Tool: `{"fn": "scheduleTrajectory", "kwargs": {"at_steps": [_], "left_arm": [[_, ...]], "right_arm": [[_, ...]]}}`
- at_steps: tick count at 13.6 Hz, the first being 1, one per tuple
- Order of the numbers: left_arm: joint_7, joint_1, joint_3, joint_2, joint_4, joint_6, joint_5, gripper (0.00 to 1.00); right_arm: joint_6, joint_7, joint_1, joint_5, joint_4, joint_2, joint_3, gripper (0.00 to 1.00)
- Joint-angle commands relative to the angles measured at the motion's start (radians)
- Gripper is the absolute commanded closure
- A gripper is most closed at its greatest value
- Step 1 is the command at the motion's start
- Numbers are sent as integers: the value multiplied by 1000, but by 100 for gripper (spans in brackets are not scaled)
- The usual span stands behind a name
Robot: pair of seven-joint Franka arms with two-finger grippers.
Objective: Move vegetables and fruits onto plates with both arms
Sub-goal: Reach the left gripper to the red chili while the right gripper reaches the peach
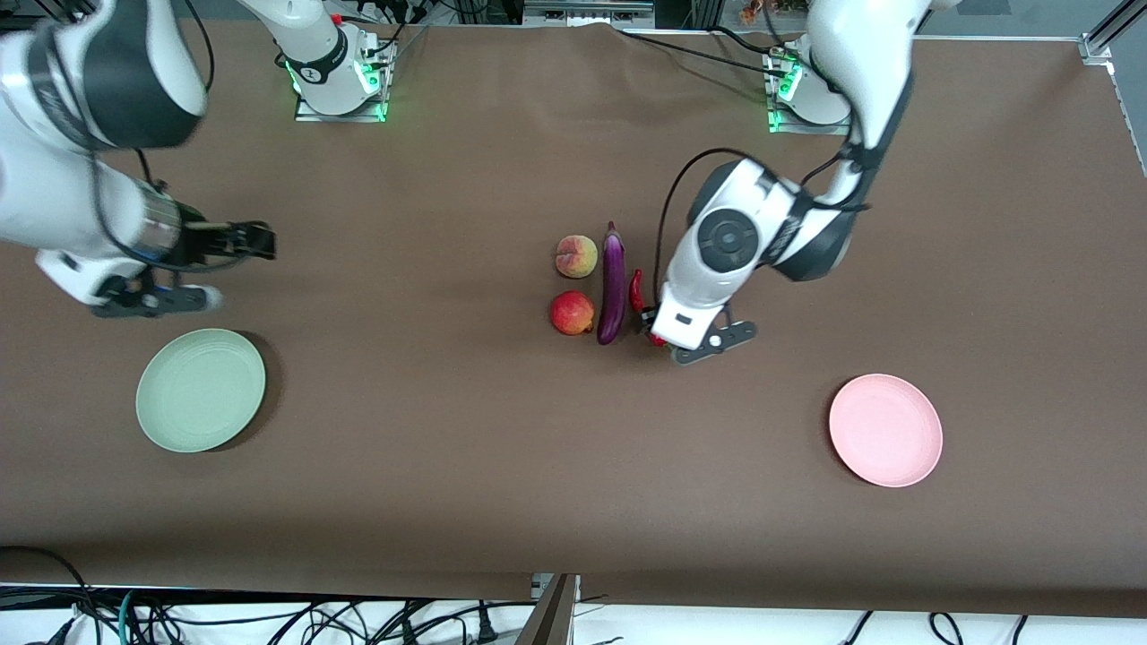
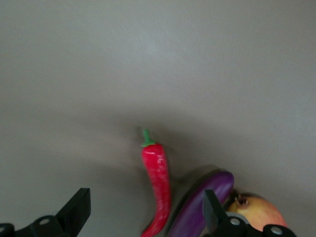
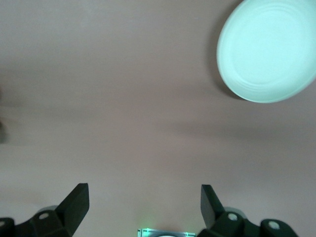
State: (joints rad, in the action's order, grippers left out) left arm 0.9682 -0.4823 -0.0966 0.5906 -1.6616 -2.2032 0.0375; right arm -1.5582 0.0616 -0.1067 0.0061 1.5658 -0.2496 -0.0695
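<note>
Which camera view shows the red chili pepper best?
The left wrist view: the chili pepper shows nearly whole, stem included, between the open left gripper fingers. The front view shows only part, the arm covering the rest. The right wrist view shows none.

In the front view the left arm's wrist covers the lower part of the chili pepper point(image 1: 636, 290) and the left gripper point(image 1: 657, 338). The left wrist view's edge cuts off the eggplant point(image 2: 205, 203) and pomegranate point(image 2: 256, 211), and the right wrist view clips the green plate point(image 3: 270, 49).

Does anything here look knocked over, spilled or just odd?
Nothing stands out. The peach, pomegranate, eggplant and chili lie neatly together, unspilled. Both plates sit flat, with nothing on them.
</note>
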Motion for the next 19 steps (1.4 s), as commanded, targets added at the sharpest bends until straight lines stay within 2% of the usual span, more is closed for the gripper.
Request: {"fn": "scheduleTrajectory", "kwargs": {"at_steps": [1,3,5,6,7,9,11,14,17,19], "left_arm": [[61,-42,18,72,16,-65,-13,0],[61,-45,21,94,13,-85,-14,2],[64,-45,18,104,-1,-89,-83,8],[67,-45,18,106,-16,-92,-91,16],[67,-45,17,115,-20,-95,-91,41],[67,-45,14,117,-20,-95,-90,78],[57,-45,14,115,-20,-95,-82,100],[55,-35,17,88,-17,-61,-93,100],[-40,7,44,2,22,129,-152,100],[-158,77,44,-40,35,183,-156,100]], "right_arm": [[-29,7,-53,20,-23,-54,5,0],[-55,10,-91,46,-23,-80,5,0],[-66,65,-112,115,-21,-109,4,0],[-68,92,-137,139,-21,-126,4,0],[-83,119,-171,153,-21,-138,4,0],[-132,232,-256,157,-20,-171,4,0],[-202,364,-347,157,-21,-207,4,0],[-281,434,-419,201,-20,-247,4,0],[-344,437,-490,209,-18,-283,4,0],[-394,445,-530,209,-18,-306,4,0]]}}
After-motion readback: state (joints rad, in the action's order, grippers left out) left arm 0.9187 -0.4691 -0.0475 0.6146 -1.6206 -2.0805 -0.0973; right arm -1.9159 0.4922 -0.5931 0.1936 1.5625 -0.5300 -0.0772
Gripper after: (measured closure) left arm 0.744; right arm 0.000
